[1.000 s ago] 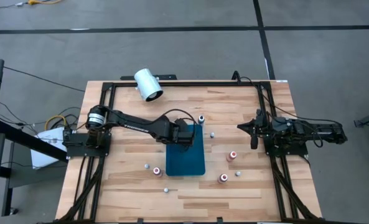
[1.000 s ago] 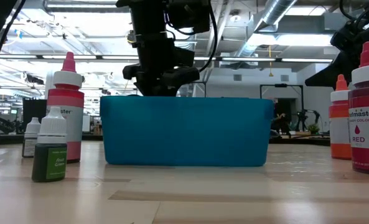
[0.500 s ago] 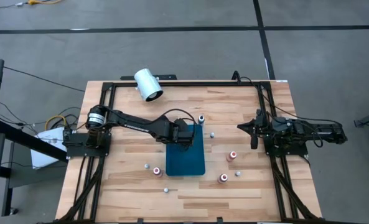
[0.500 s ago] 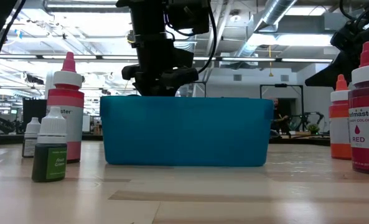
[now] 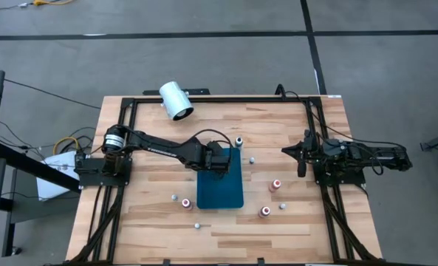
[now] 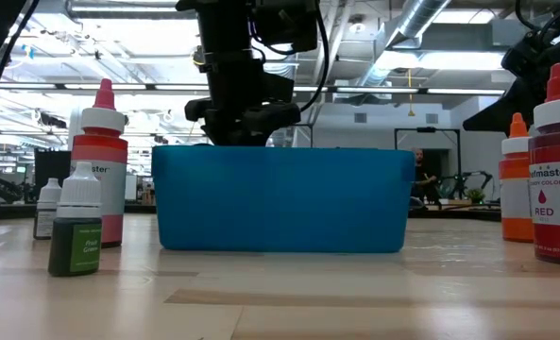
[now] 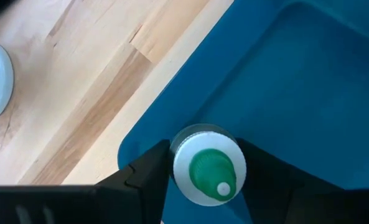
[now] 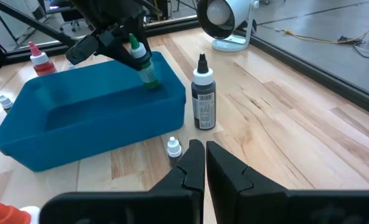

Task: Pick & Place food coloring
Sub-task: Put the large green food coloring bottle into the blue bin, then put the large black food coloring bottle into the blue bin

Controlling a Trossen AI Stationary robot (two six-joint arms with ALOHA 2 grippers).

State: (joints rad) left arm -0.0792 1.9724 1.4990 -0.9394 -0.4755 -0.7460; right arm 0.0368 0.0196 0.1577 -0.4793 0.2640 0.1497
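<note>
My left gripper (image 5: 220, 159) is over the far left corner of the blue tray (image 5: 230, 193), shut on a small bottle with a green tip and white collar (image 7: 209, 171). The right wrist view shows that bottle (image 8: 144, 67) tilted in the gripper (image 8: 131, 53). Other food coloring bottles stand on the table: a black-tipped one (image 8: 203, 99) by the tray's far edge, red-topped ones (image 5: 276, 184) (image 5: 264, 212) (image 5: 187, 202), and tiny ones (image 5: 252, 159) (image 5: 197, 225). My right gripper (image 5: 301, 159) waits shut near the table's right edge. My left gripper pinches the green-tipped bottle between its two fingers (image 7: 153, 171), just below the white collar (image 7: 184, 180), coming from above and slanting. The bottle is tilted, its lower end (image 8: 152, 84) inside the tray's corner. I cannot tell whether the base rests on the tray floor.
A large white cylinder (image 5: 176, 100) lies at the table's far edge. In the low view, a red bottle (image 6: 102, 161) and a small green one (image 6: 76, 231) stand left of the tray (image 6: 280, 198), and orange (image 6: 517, 179) and red (image 6: 558, 170) ones stand right of it. Black frame rails (image 5: 219, 99) border the table.
</note>
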